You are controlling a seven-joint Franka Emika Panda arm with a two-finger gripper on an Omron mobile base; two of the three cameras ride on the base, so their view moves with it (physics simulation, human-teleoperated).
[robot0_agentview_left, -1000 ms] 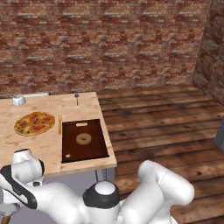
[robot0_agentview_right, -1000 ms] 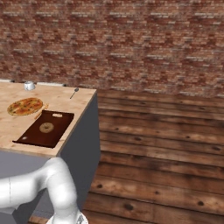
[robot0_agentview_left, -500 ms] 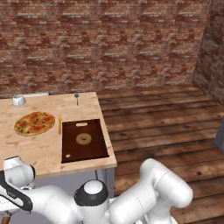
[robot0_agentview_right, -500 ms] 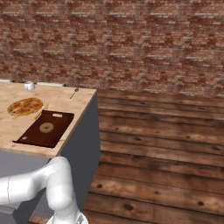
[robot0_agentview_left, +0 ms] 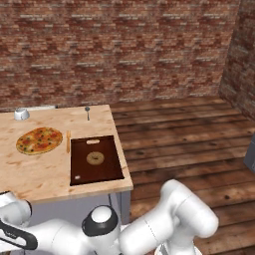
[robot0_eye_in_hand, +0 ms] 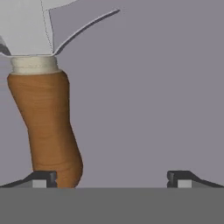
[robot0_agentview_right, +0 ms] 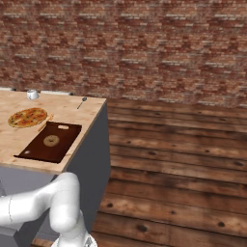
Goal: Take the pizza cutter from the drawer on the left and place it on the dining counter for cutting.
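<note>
The gripper (robot0_eye_in_hand: 112, 178) stands wide apart, its left fingertip (robot0_eye_in_hand: 41, 178) just beside the pizza cutter (robot0_eye_in_hand: 46, 122) on the grey drawer floor (robot0_eye_in_hand: 153, 100) — the arm has sunk lower than before.

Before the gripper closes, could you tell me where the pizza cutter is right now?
In the hand view, the pizza cutter lies on a grey surface at the left, its brown handle beside one fingertip of the open gripper.

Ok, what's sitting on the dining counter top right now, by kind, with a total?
Pizza: 1
Dark brown cutting board: 1
Thin orange stick-like utensil: 1
Small metal spoon-like utensil: 1
Small pale cup-like container: 1
Bagel: 1
Total: 6
</note>
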